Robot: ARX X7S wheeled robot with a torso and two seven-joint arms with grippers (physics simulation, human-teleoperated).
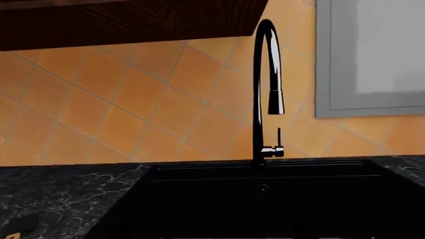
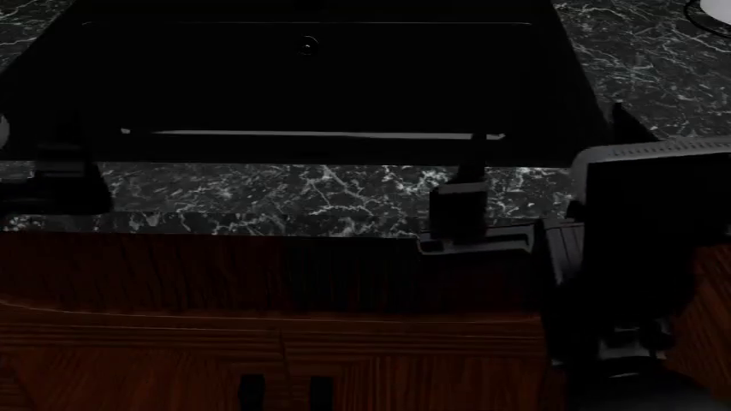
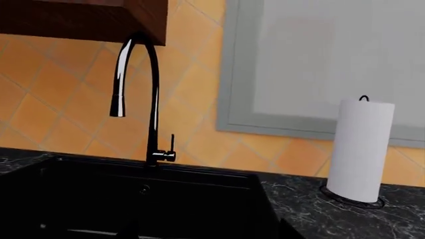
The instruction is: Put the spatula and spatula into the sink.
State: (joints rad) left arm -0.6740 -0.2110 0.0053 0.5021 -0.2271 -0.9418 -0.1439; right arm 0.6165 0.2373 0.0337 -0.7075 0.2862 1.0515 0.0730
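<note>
No legible text, label, brand mark, number or sign appears in any of the three views. The sink (image 1: 265, 199), its faucet (image 1: 267, 89), the marbled bench (image 2: 286, 193), the tiled wall (image 1: 119, 99), the paper towel roll (image 3: 359, 149) and the wooden cabinet fronts (image 2: 228, 300) all present plain, unmarked surfaces.

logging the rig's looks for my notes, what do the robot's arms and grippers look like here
Little shows, only in the dim head view. The right arm is a bulky matte black body of boxy segments with a pale grey edge on top. The left arm is a dark blocky silhouette. No cables or markings can be made out.
</note>
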